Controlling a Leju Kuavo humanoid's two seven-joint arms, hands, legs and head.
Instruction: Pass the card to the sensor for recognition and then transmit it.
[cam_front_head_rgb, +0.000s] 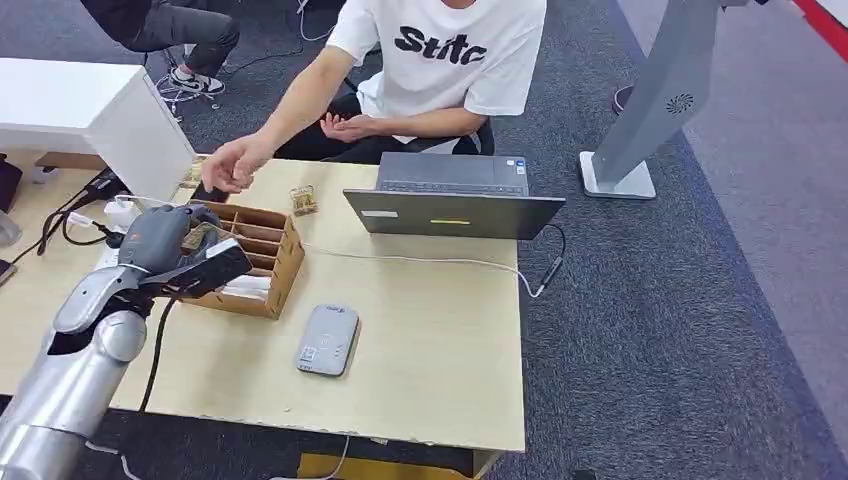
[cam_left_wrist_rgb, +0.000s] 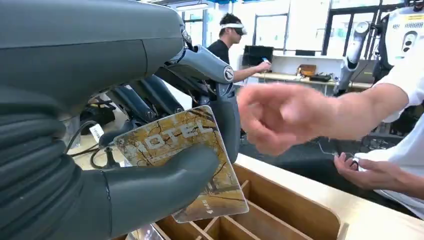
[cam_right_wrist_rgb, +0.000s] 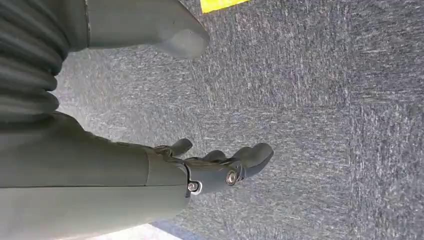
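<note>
The robot's left hand (cam_front_head_rgb: 178, 240) holds a motel key card (cam_left_wrist_rgb: 187, 162) above the cardboard divider box (cam_front_head_rgb: 283, 262) near the far left part of the wooden tabletop (cam_front_head_rgb: 430, 340). The left wrist view shows the thick thumb (cam_left_wrist_rgb: 160, 182) pressing the card's face against the darker fingers (cam_left_wrist_rgb: 227, 117) behind it, the card printed "MOTEL" on a brown marbled ground and hanging over the box's compartments. A seated person in a white printed T-shirt (cam_front_head_rgb: 450, 50) reaches one hand (cam_front_head_rgb: 235, 165) over the table's far edge, close to the robot's left hand but apart from the card; the reaching hand is blurred in the wrist view. A grey card reader (cam_front_head_rgb: 328, 340) lies flat toward the near edge, between the box and the table's middle. An open laptop (cam_front_head_rgb: 455, 200) stands at the far edge, a white cable (cam_front_head_rgb: 420, 260) trailing across the top. The right hand (cam_right_wrist_rgb: 220, 167) hangs over grey carpet (cam_right_wrist_rgb: 325, 125), fingers loosely apart and holding nothing.
</note>
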